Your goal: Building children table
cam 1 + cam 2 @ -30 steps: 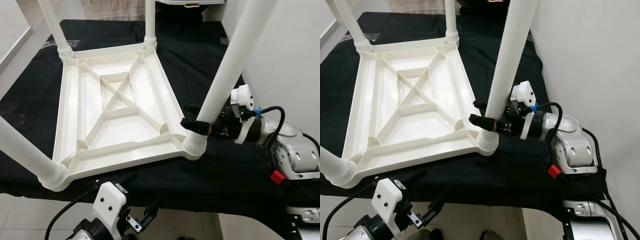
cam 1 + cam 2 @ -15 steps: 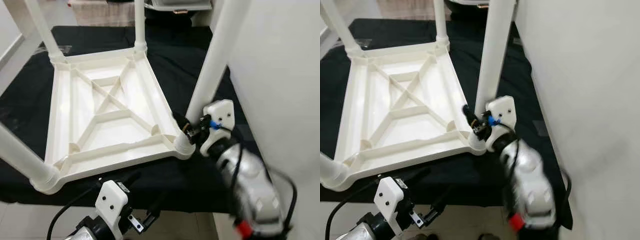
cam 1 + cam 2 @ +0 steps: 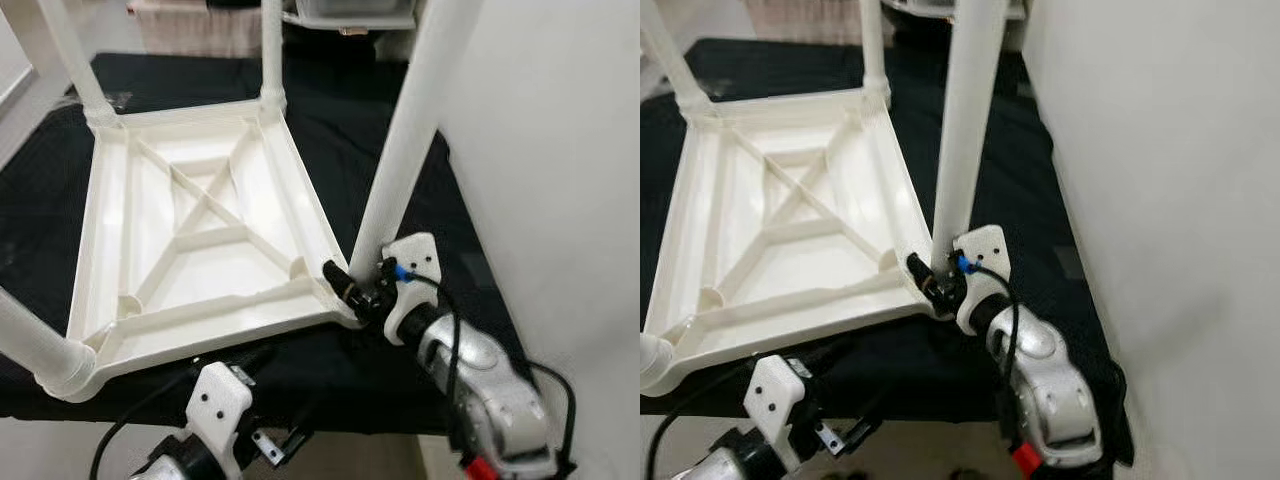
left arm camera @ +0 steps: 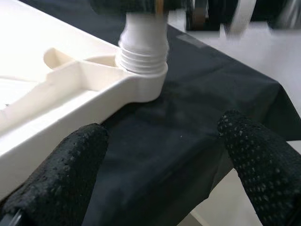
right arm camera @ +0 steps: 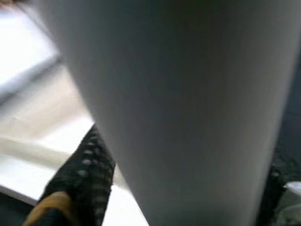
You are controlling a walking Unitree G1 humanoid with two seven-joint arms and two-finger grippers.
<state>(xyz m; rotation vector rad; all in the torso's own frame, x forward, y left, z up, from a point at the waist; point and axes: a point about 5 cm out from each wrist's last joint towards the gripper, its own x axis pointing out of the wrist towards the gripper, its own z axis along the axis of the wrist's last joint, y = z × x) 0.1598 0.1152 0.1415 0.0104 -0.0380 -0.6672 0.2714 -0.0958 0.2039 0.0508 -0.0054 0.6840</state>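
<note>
at the near right corner of the upturned tabletop (image 3: pixel 200 240), the right gripper (image 3: pixel 352 292) is clamped around the foot of the near-right table leg (image 3: pixel 405 150), one black finger (image 5: pixel 82 169) showing dark against the white tube in the right wrist view. that leg rises from its threaded socket (image 4: pixel 141 52) with its long axis nearly upright, leaning a little toward the right as it climbs out of view. the right arm is clearly the nearer one; any twist to seat the leg would turn about that upright axis.

low at the near edge, the left gripper (image 4: pixel 164 160) hangs spread wide and empty, aimed at the same corner socket but apart from it, over the black cloth (image 3: pixel 400 370). the tabletop lies underside up on that cloth, ribs showing, with the far-left leg (image 3: pixel 70 55), far-right leg (image 3: pixel 270 45) and near-left leg (image 3: pixel 30 345) already standing in their corners.
</note>
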